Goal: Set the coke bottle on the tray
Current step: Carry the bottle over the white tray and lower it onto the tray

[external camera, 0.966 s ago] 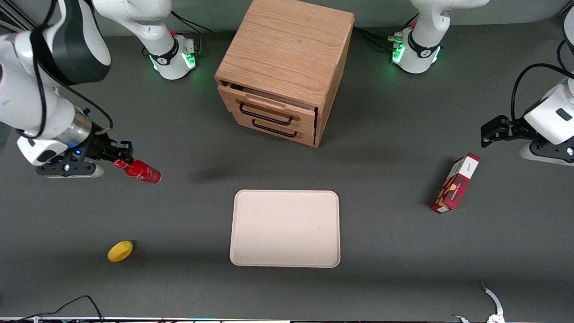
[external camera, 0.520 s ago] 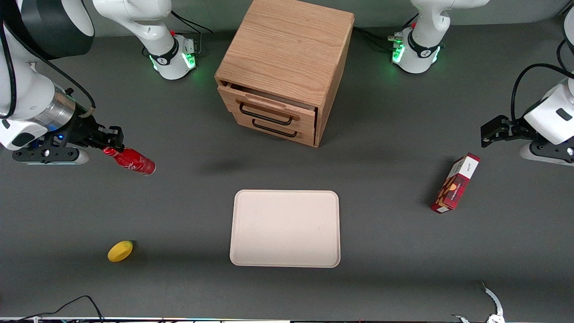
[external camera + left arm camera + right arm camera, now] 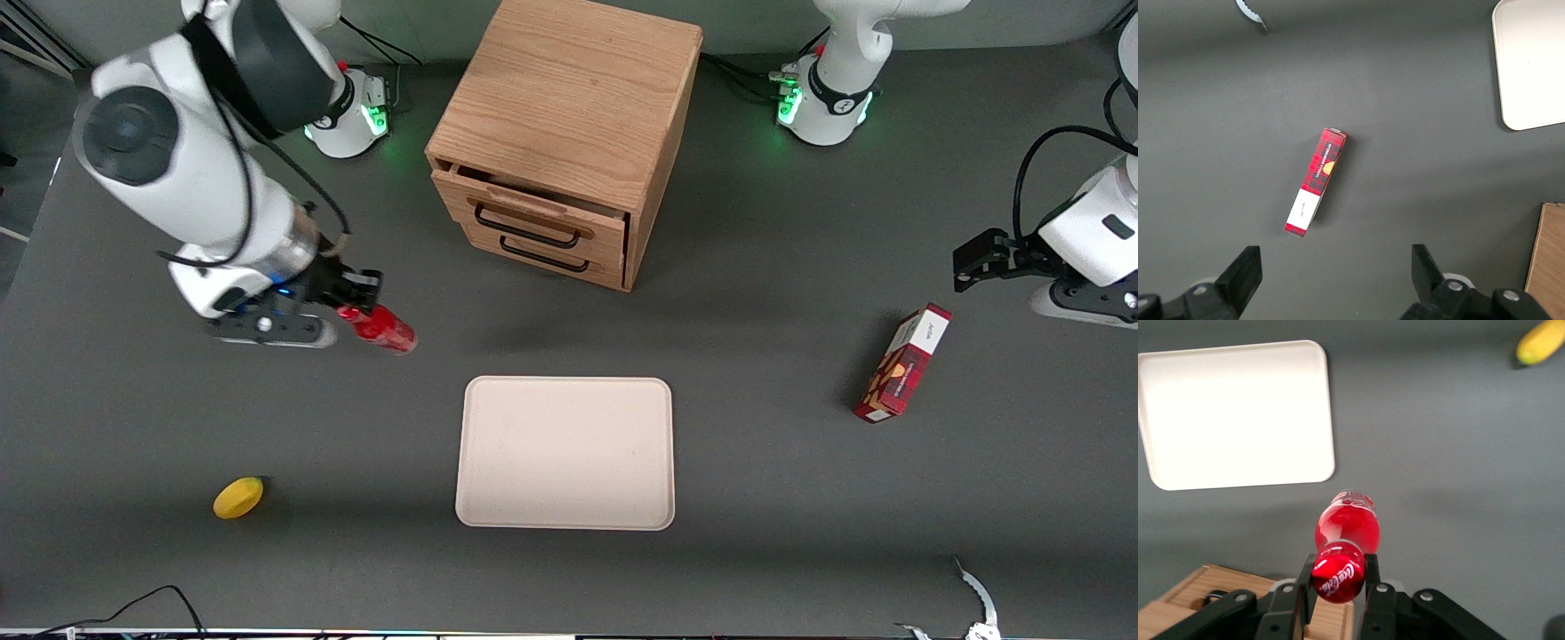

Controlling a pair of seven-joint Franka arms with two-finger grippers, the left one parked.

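Gripper [image 3: 360, 302] hanging above desk [image 3: 800, 498], jaws pinching coke bottle [image 3: 384, 328] by cap end, body tilting out, clear of surface for carrying. Tray [image 3: 565, 452] lying near, nearer front camera, bare, waiting for bottle.

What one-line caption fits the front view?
Right arm's gripper carries the small glossy red coke bottle above the grey table, not yet over the cream rectangular tray.
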